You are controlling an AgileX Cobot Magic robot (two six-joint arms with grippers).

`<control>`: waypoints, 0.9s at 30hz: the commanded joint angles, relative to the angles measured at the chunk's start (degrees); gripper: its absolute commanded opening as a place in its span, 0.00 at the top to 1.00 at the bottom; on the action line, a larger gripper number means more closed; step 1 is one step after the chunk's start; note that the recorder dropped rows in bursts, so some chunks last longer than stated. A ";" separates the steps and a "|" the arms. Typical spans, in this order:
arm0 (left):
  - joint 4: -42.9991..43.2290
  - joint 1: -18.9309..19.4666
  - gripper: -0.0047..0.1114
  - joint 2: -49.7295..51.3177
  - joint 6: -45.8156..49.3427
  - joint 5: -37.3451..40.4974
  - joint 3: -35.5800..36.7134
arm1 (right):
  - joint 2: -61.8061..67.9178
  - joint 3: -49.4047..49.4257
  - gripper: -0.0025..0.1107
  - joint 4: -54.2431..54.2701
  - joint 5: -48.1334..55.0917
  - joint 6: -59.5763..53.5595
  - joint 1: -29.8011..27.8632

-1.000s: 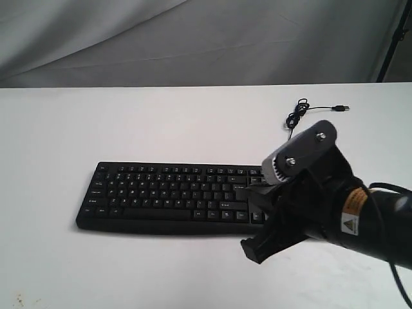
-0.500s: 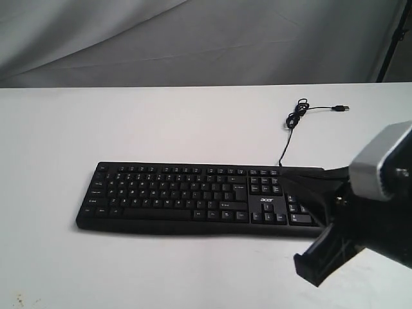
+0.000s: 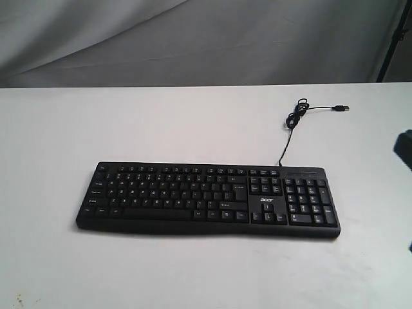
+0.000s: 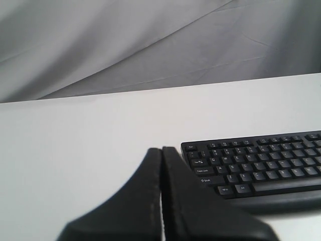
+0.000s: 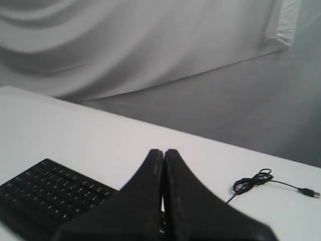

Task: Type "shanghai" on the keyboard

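The keyboard (image 3: 206, 199) lies flat near the middle of the white desk (image 3: 193, 116), number pad toward my right arm's side. Its cable (image 3: 288, 132) runs back to a loose coil, with the plug lying free. Neither arm is over the keys. The left pincer (image 4: 161, 150) hangs off the keyboard's left end above bare desk, and the right pincer (image 5: 163, 151) hangs off the other end with the coil ahead of it. Each has its two fingers pressed together and grips nothing. Nothing here tells me how much of "shanghai" has been entered, but the step now is drawing the right pincer up and away from the keyboard. The closed tips make a fair single stylus, and I would leave them closed. I would send the left arm to letters on the left half and the right arm to the rest. The key legends are too small for me to read, so I would line up by row and column from the wrist view before descending. Each press should come straight down, short and light. The pincer should lift clear before moving sideways, so that it neither clips a neighbouring key nor pushes the keyboard along the desk.
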 commanded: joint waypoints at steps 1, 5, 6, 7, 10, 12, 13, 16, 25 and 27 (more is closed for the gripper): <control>0.04 -0.20 0.96 -0.20 -0.16 -0.16 0.25 | -10.66 5.64 0.98 0.05 0.68 0.18 -4.76; 0.04 -0.20 0.96 -0.20 -0.16 -0.16 0.25 | -19.22 10.72 0.98 0.05 0.68 0.18 -9.03; 0.04 -0.20 0.96 -0.20 -0.16 -0.16 0.25 | -21.45 12.28 0.98 0.05 0.68 0.18 -10.16; 0.04 -0.20 0.96 -0.20 -0.16 -0.16 0.25 | -22.80 13.28 0.98 0.05 0.68 0.18 -10.64; 0.04 -0.20 0.96 -0.20 -0.16 -0.16 0.25 | -26.67 13.28 0.98 0.05 5.46 1.00 -11.09; 0.04 -0.20 0.96 -0.20 -0.16 -0.16 0.25 | -28.32 13.28 0.98 0.05 7.69 1.32 -11.09; 0.04 -0.20 0.96 -0.20 -0.16 -0.16 0.25 | -28.32 13.28 0.98 0.05 8.79 1.32 -11.09; 0.04 -0.20 0.96 -0.20 -0.16 -0.16 0.25 | -28.32 13.28 0.98 0.05 10.81 1.32 -11.09; 0.04 -0.20 0.96 -0.20 -0.16 -0.16 0.25 | -28.32 13.28 0.98 0.05 15.33 1.32 -11.09; 0.04 -0.20 0.96 -0.20 -0.16 -0.16 0.25 | -28.32 13.28 0.98 0.05 16.29 1.32 -11.09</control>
